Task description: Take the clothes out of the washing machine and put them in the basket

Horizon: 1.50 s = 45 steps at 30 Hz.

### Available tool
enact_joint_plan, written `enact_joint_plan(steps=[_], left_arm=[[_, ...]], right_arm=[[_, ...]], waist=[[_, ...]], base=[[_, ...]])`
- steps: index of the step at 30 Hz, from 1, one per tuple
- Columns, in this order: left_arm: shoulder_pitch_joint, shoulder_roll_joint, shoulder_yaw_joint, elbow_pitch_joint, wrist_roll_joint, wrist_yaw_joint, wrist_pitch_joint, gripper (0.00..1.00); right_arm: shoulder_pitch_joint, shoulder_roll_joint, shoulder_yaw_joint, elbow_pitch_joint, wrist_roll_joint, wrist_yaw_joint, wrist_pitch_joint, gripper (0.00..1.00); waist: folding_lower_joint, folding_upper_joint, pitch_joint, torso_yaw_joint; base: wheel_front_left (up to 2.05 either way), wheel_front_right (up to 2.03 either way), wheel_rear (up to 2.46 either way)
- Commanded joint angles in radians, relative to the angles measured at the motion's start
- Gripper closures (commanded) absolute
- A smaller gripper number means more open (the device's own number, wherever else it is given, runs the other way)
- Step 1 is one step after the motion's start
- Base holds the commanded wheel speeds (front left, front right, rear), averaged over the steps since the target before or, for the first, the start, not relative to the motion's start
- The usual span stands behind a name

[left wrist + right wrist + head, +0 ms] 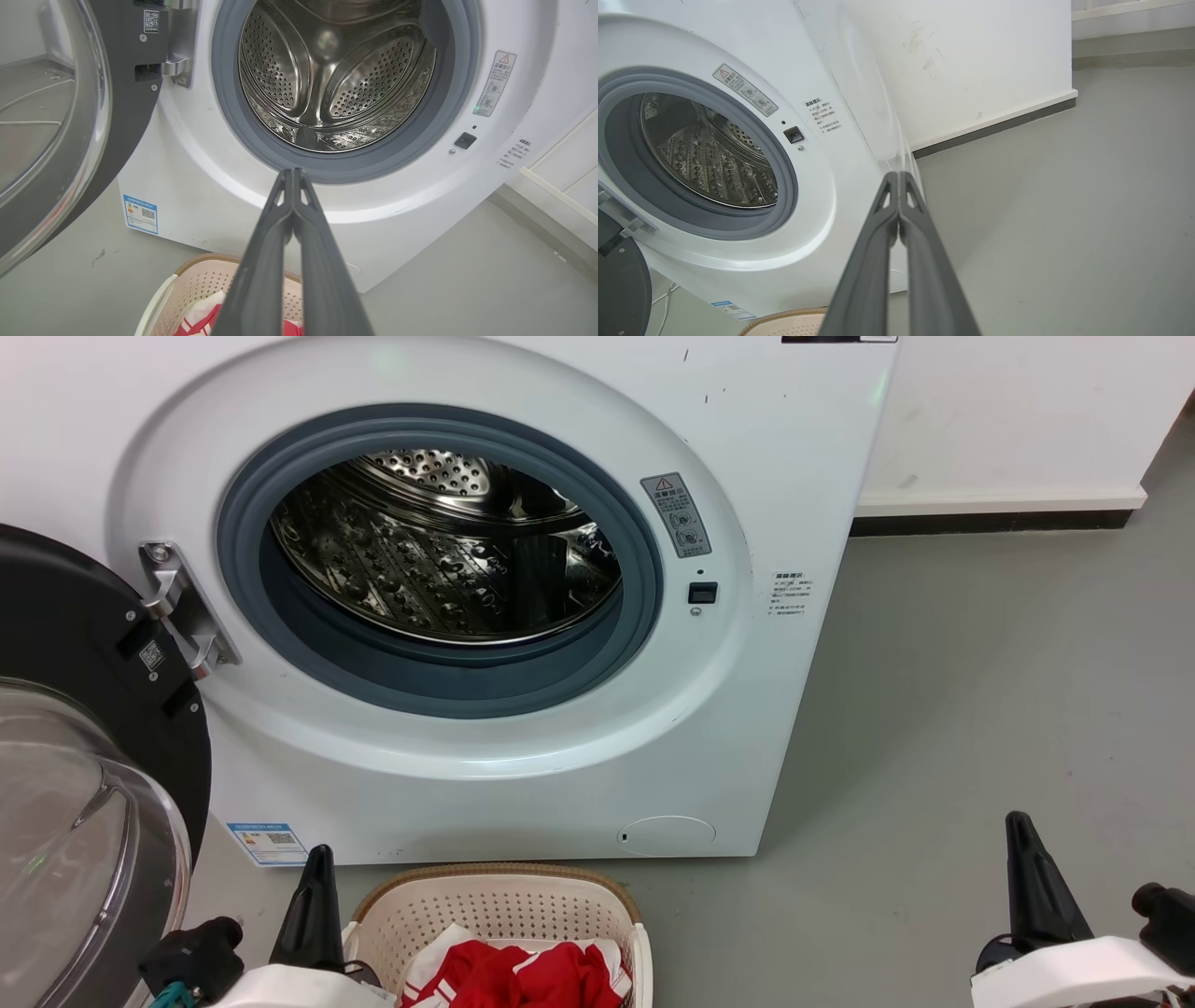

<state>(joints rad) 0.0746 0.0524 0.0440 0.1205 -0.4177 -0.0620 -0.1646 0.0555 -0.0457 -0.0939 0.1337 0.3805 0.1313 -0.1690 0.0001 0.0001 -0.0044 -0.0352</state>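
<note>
Now facing the washing machine (560, 784) at the far side, with its black-rimmed door (84, 616) swung open to the left and the steel drum (439, 560) showing bare metal. Looking down on the basket (495, 905) sitting on the grey floor (934, 709) just in front of the machine, with the red-and-white clothes (523, 975) lying inside it. Holding the left gripper (320, 857) just left of the basket, fingers pressed together on nothing. Holding the right gripper (1018, 826) well to the right over the floor, likewise closed and empty.
</note>
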Motion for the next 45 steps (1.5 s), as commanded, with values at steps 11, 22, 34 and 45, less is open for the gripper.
enact_joint_plan(steps=[11, 22, 34, 45], left_arm=[[-0.053, 0.001, 0.016, 0.01, -0.213, -0.015, 0.047, 1.0], [-0.076, 0.001, 0.025, 0.029, -0.377, -0.025, 0.086, 1.0], [-0.098, 0.0, 0.035, 0.048, -0.536, -0.034, 0.124, 1.0], [-0.117, 0.0, 0.042, 0.063, -0.667, -0.041, 0.155, 1.0]], right_arm=[[-0.056, -0.003, -0.005, 0.009, 0.22, 0.0, 0.048, 1.0], [-0.075, -0.004, -0.008, 0.026, 0.39, 0.0, 0.088, 1.0], [-0.095, -0.004, -0.01, 0.042, 0.555, 0.0, 0.126, 1.0], [-0.111, -0.005, -0.012, 0.056, 0.689, 0.0, 0.158, 1.0]], waist=[[-0.0001, -0.0001, 0.001, 0.004], [-0.0001, -0.0001, 0.002, 0.008], [-0.0001, -0.0001, 0.002, 0.012], [-0.0001, -0.0001, 0.003, 0.015]], base=[[0.0, 0.0, 0.0], [0.0, 0.0, 0.0], [0.0, 0.0, 0.0], [0.0, 0.0, 0.0]])
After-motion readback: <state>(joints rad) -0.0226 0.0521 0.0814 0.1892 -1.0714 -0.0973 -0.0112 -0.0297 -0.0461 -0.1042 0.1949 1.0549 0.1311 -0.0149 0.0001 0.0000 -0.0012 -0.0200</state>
